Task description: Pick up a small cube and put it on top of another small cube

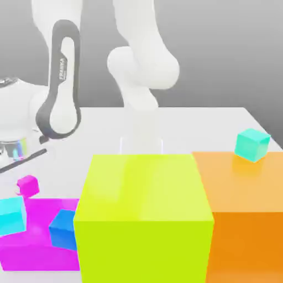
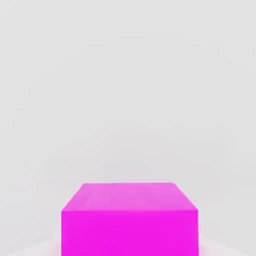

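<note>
- Magenta small cube (image 1: 27, 184) is held above a flat magenta block (image 1: 34, 243) carrying cyan (image 1: 12, 215) and blue (image 1: 63, 229) cubes.
- Tool fingers are apart, with the small cube between them.

"FRANKA" lettering (vertical, white) on the grey arm link (image 1: 59, 88).

Bright magenta on the small cube (image 1: 28, 184), and the same hue on the flat block (image 1: 33, 243) beneath. Two cyan cubes, one at the exterior view's left (image 1: 12, 215), one far right (image 1: 252, 145). A blue cube (image 1: 63, 229), a lime-green block (image 1: 143, 215), an orange block (image 1: 243, 210), a white arm (image 1: 141, 72), a pale grey table (image 1: 182, 124).
</note>
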